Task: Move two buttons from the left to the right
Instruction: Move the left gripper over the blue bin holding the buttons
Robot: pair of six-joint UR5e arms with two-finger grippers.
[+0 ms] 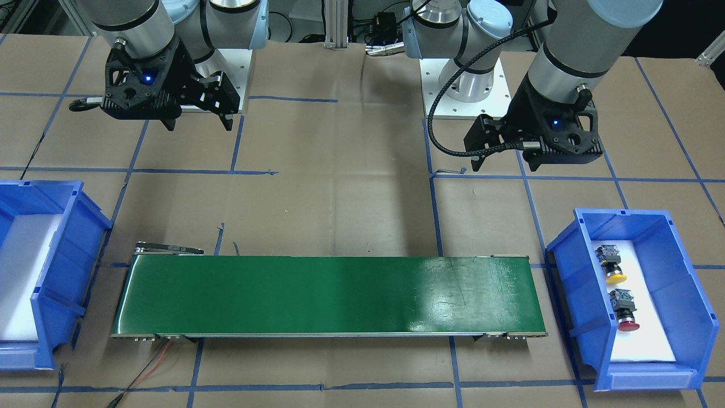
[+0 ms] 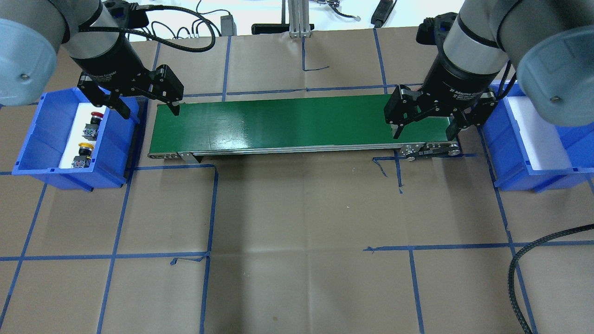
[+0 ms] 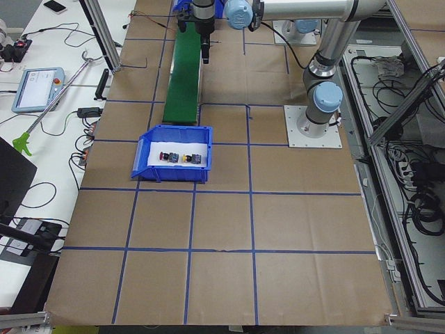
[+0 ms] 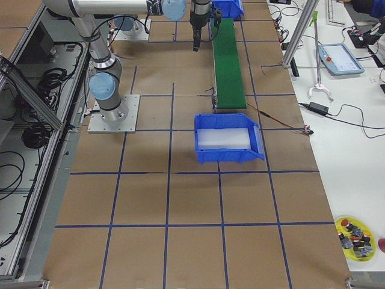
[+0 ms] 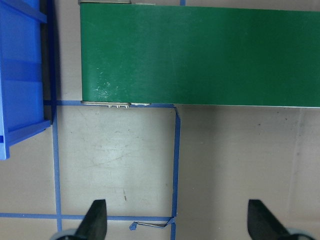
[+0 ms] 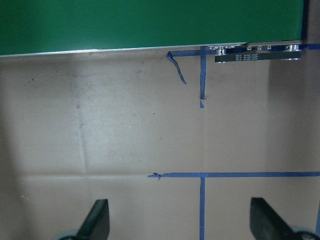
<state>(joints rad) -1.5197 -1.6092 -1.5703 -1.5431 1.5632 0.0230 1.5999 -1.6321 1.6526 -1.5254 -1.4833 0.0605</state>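
The yellow button [image 2: 85,147] and the red button [image 2: 96,115] lie side by side on white foam in the blue bin [image 2: 28,134] at the left end of the table. They also show in the front view, yellow [image 1: 616,276] and red [image 1: 627,324]. My left gripper [image 2: 151,111] is open and empty, raised beside that bin near the left end of the green conveyor belt [image 2: 278,123]. My right gripper [image 2: 423,134] is open and empty, raised over the table near the belt's right end. Both wrist views show spread fingertips [image 5: 95,220] [image 6: 97,220] above brown table paper.
A second blue bin [image 2: 510,171] with bare white foam stands right of the belt. Blue tape lines grid the brown table. A black cable [image 2: 524,260] loops at the near right. A yellow dish of parts [image 4: 355,235] sits on a side table.
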